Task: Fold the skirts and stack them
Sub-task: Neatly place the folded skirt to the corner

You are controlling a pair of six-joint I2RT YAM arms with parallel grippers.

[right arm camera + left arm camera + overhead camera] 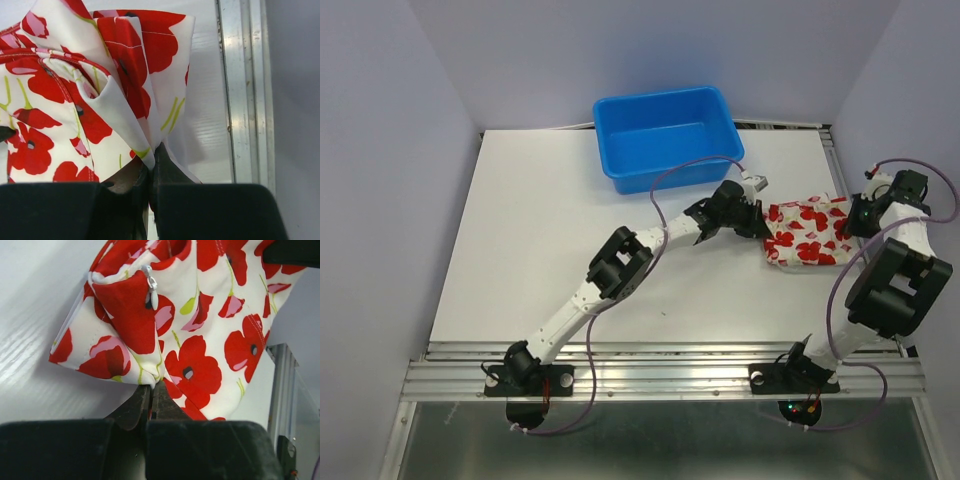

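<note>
The flowered skirt (pixel 810 232), white with red poppies, hangs stretched between my two grippers at the right of the white table. My left gripper (pixel 757 215) is shut on its left edge; in the left wrist view the jaws (pixel 151 386) pinch a fold of the cloth (pixel 200 340) below a zipper pull (pixel 151 286). My right gripper (pixel 853 222) is shut on its right edge; in the right wrist view the jaws (pixel 151 150) pinch bunched cloth (pixel 75 95). The plain white skirt is out of view.
A blue plastic tub (pixel 668 137) stands at the back middle of the table (pixel 550 250). A metal rail (pixel 835 170) runs along the table's right edge, close to the right gripper, and shows in the right wrist view (pixel 245 90). Lilac walls enclose the sides.
</note>
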